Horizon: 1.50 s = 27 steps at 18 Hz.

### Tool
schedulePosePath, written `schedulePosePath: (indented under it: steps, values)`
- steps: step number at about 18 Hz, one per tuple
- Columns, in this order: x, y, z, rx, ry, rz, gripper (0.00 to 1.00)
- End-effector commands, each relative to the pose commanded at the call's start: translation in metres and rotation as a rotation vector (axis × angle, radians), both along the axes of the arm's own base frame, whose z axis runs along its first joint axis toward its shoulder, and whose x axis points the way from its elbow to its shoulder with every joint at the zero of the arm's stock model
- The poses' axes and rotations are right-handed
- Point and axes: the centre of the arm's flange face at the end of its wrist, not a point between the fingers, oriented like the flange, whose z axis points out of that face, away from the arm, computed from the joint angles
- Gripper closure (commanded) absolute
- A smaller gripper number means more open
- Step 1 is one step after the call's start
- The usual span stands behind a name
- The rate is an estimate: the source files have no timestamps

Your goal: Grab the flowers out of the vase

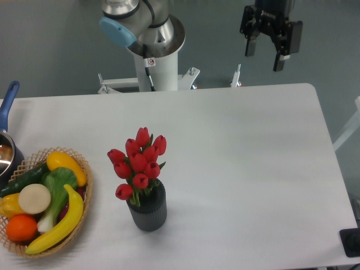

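Observation:
A bunch of red tulip flowers point(138, 162) stands upright in the dark grey ribbed vase point(148, 209) near the front middle of the white table. My gripper point(264, 61) hangs high at the back right, above the table's far edge and far from the flowers. Its two black fingers point down with a clear gap between them and nothing held.
A wicker basket point(84, 169) of fruit and vegetables sits at the front left. A blue-handled pot point(8, 105) is at the left edge behind it. The arm's white base point(156, 62) stands behind the table's far edge.

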Motion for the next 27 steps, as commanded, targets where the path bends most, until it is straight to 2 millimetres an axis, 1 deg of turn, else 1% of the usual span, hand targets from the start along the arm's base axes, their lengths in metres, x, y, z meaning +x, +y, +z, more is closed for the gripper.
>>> schedulePosePath:
  steps: [10,13,15,17,19,21,22,23,24,25,27]
  values:
    - [0.008,0.005,0.003,0.006,-0.009,0.023,0.00]
    - [0.019,0.007,-0.001,0.028,-0.048,0.093,0.00]
    - [0.020,0.009,0.001,0.040,-0.051,0.123,0.00]
    - [0.025,0.015,-0.002,0.043,-0.067,0.127,0.00]
    - [0.033,0.016,-0.007,0.054,-0.100,0.165,0.00]
    - [0.037,0.019,-0.009,0.114,-0.130,0.185,0.00]
    - [0.040,0.021,-0.013,0.141,-0.156,0.204,0.00]
    - [0.046,0.022,-0.015,0.162,-0.178,0.237,0.00]
    - [0.048,0.021,-0.017,0.175,-0.187,0.274,0.00]
    - [0.052,0.024,-0.017,0.188,-0.188,0.298,0.00]
    - [0.061,0.038,-0.022,0.206,-0.206,0.326,0.00]
